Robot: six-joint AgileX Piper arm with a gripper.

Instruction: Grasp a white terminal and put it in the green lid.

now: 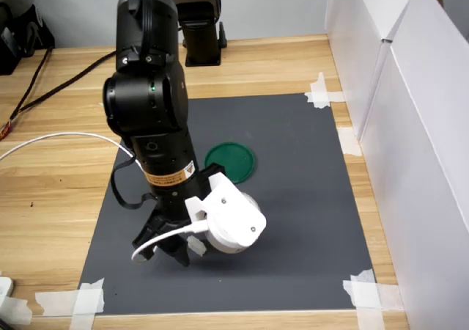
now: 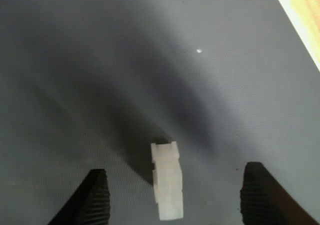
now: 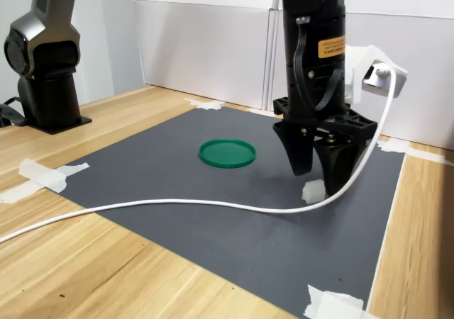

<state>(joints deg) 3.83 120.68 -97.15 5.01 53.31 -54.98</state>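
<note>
Tiny white translucent plastic terminal (image 2: 166,181) lying on dark grey mat (image 2: 100,60) between spread black gripper (image 2: 172,197) fingers | looking light, rigid, slippery: pinching long flat sides | round dark-green plastic lid (image 3: 227,152) sitting at terminal's 10 o'clock in second exterior view

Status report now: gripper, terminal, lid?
Gripper open, straddling white terminal on grey mat. Terminal not gripped. Green lid empty, apart. Nothing in between.

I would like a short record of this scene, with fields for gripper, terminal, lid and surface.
gripper: gripper open, low over the mat, one finger each side of the terminal
terminal: white terminal lying on the mat between the fingers, not gripped
lid: green lid empty, apart from the gripper
surface: dark grey mat taped at its corners to a wooden table
</note>
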